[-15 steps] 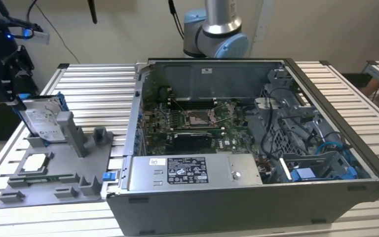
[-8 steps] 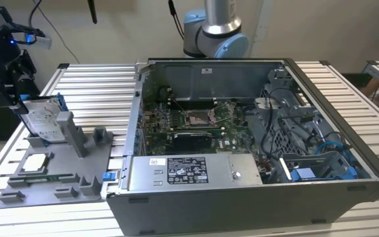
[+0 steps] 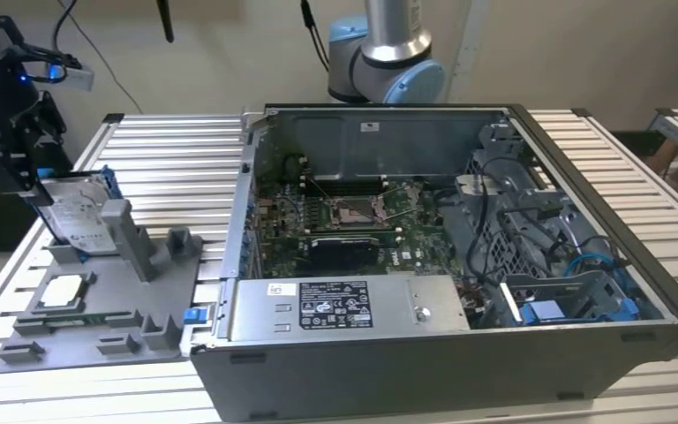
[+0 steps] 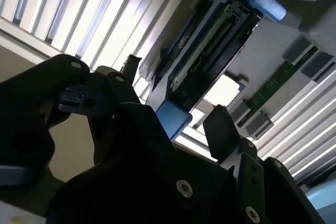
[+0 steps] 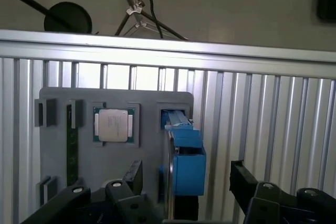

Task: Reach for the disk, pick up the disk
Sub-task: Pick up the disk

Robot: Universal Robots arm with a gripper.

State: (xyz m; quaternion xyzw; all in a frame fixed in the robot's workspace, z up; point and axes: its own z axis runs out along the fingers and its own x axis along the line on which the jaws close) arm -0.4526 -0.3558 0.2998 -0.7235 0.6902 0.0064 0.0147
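Note:
The disk stands on edge in a slot of the grey fixture tray at the exterior view's left, white label showing and blue bracket along its edge. My gripper is at the disk's upper end. In the first wrist view the disk rises between my two black fingers, with a gap on each side, so the gripper is open and straddles it without gripping. In the second wrist view the blue-framed edge of the disk runs away from the open gripper.
A small square silver chip lies in a recess of the tray, with a green memory stick beside it. The open computer case stands right of the tray on the slatted metal table. The arm's base is behind the case.

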